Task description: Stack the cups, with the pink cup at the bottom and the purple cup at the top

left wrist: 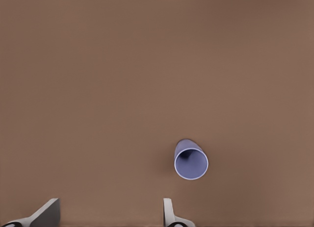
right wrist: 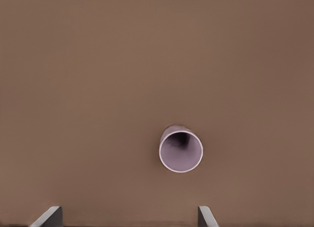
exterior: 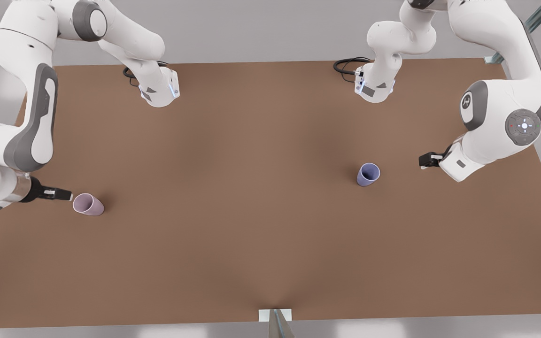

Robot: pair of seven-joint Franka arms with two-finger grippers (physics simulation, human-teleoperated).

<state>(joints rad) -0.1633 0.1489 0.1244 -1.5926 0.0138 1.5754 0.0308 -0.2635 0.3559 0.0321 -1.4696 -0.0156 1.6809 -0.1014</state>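
Front view: pink cup (exterior: 88,204) stands on bench (exterior: 251,211) at the view's left, right claw (exterior: 66,194) just beside it, fingers spread. Purple cup (exterior: 368,174) upright toward the view's right; left claw (exterior: 423,160) near, released, apart from it.

Brown table (exterior: 251,211) carries the pink cup (exterior: 88,204) and, well apart, the purple cup (exterior: 368,174)
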